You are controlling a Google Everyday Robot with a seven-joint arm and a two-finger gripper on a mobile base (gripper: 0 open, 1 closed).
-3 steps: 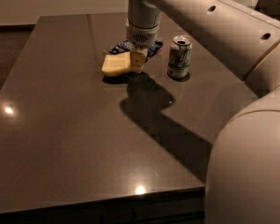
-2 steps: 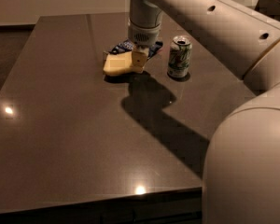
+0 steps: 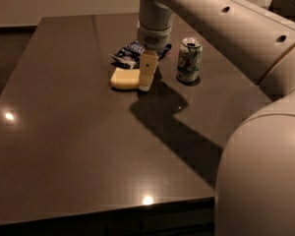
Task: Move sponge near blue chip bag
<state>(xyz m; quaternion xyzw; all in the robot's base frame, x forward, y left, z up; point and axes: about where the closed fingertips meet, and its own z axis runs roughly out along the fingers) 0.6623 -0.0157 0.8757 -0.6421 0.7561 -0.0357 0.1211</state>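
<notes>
The pale yellow sponge (image 3: pixel 124 78) lies low on the dark table (image 3: pixel 78 146), just in front of the crinkled blue chip bag (image 3: pixel 131 52). My gripper (image 3: pixel 142 82) comes straight down from the white arm and is open at the sponge's right end. One cream finger (image 3: pixel 148 69) shows in front of the sponge and the other is hidden behind it. The sponge's bottom is on the tabletop. The arm's wrist covers part of the bag.
A green-and-white soda can (image 3: pixel 189 59) stands upright to the right of the gripper. The arm's white upper links (image 3: pixel 265 171) fill the right side. The table's front edge (image 3: pixel 103 214) runs near the bottom.
The gripper has opened and the sponge now lies on the tabletop, staying in front of the blue chip bag. The can and the bag have not moved.
</notes>
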